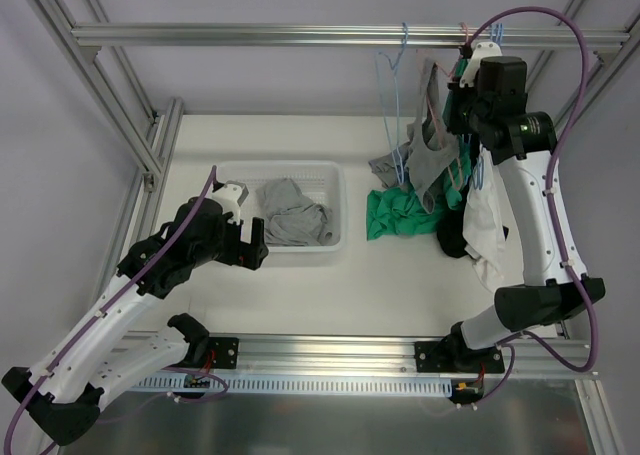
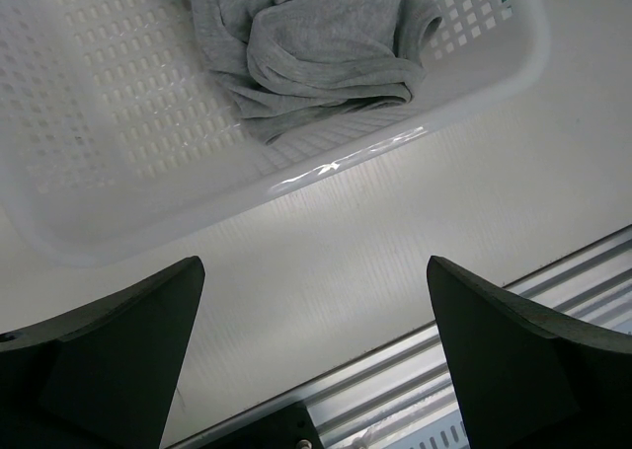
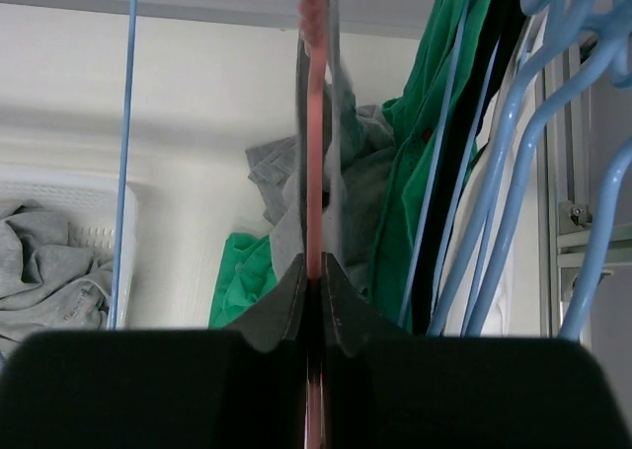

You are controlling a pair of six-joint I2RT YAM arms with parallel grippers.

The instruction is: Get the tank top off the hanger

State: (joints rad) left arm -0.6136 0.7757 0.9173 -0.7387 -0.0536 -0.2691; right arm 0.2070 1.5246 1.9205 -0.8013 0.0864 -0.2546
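Note:
A grey tank top (image 1: 432, 150) hangs on a pink hanger (image 1: 464, 35) from the top rail at the back right. In the right wrist view the pink hanger (image 3: 314, 173) runs straight down between my right gripper's (image 3: 314, 266) fingers, which are shut on it, with the grey tank top (image 3: 360, 173) draped just behind. My right gripper (image 1: 458, 97) is up beside the tank top's right edge. My left gripper (image 1: 255, 245) is open and holds nothing, well above the table by the basket's near side, also seen in the left wrist view (image 2: 316, 271).
A white basket (image 1: 335, 210) holds a crumpled grey garment (image 1: 292, 213). A blue hanger hangs left of the tank top. A green garment (image 1: 400, 215) lies on the table below. White (image 1: 485, 225) and black (image 1: 452, 240) clothes hang by the right arm.

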